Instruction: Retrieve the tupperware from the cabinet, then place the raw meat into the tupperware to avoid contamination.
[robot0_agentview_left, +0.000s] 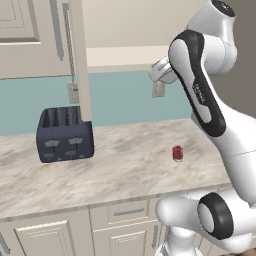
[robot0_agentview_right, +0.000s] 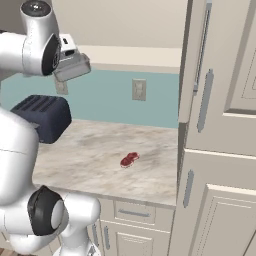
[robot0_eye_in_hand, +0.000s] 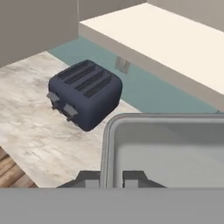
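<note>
While the cabinet (robot0_agentview_left: 80, 60) stands open above the counter (robot0_agentview_left: 125, 165), its door edge-on and its plain shelf just behind the jaws, the gripper (robot0_eye_in_hand: 111, 177) is clenched on the near rim of the grey tupperware (robot0_eye_in_hand: 166, 148), holding it up high. The dark blue toaster (robot0_eye_in_hand: 85, 94) sits below and ahead. The raw meat (robot0_agentview_right: 129, 159) lies on the counter well below the jaws.
</note>
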